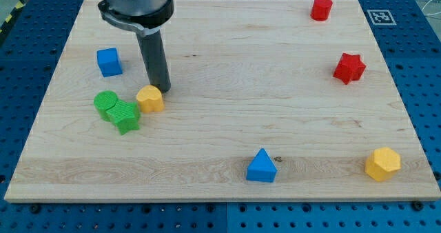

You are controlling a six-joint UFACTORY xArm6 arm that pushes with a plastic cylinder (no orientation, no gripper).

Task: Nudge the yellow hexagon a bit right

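Observation:
The yellow hexagon (pixel 382 164) lies near the board's bottom right corner, far from my rod. My tip (pixel 163 89) rests on the board at the view's left. It sits just above and to the right of a second, smaller yellow block (pixel 149 98), touching it or nearly so. That block is heart-shaped. The rod rises from the tip to the arm's dark head at the view's top left.
Two green blocks (pixel 105 103) (pixel 125 116) sit together left of the small yellow block. A blue cube (pixel 109 61) lies above them. A blue triangle (pixel 262 166) is at bottom centre. A red cylinder (pixel 320 8) and a red star (pixel 349 67) are at the right.

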